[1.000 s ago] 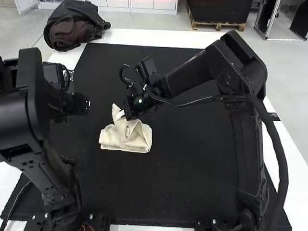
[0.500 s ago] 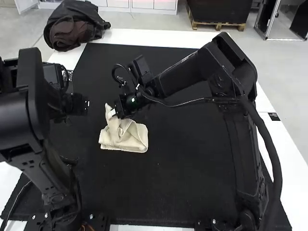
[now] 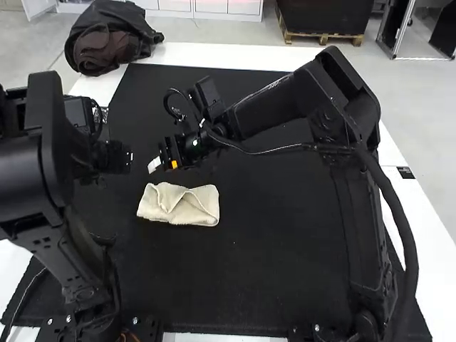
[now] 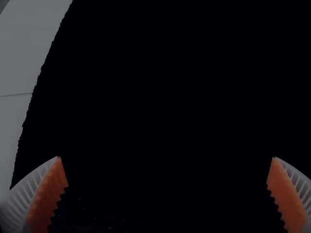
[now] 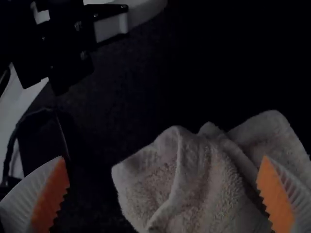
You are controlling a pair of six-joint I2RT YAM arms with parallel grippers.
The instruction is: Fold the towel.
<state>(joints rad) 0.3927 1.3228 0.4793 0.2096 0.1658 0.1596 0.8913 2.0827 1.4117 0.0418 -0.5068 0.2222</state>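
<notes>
A cream towel (image 3: 187,206) lies in a low rectangular bundle on the black mat, its upper layer creased and rumpled. Just beyond its far-left edge, my right gripper (image 3: 162,164) is open above the mat. In the right wrist view the towel (image 5: 189,184) lies below and between the spread fingers of the right gripper (image 5: 163,182), which hold nothing. My left gripper (image 3: 128,158) hangs to the left of the towel, apart from it. In the left wrist view the left gripper (image 4: 166,172) is open over bare black mat.
The black mat (image 3: 249,285) covers most of the white table (image 3: 214,54). A dark bag or jacket (image 3: 107,43) sits at the far left corner. The left arm (image 5: 53,43) shows near the towel in the right wrist view.
The right gripper has moved left and let go of the towel's raised part, its fingers now open. That part has dropped onto the bundle. The left arm has stayed still.
</notes>
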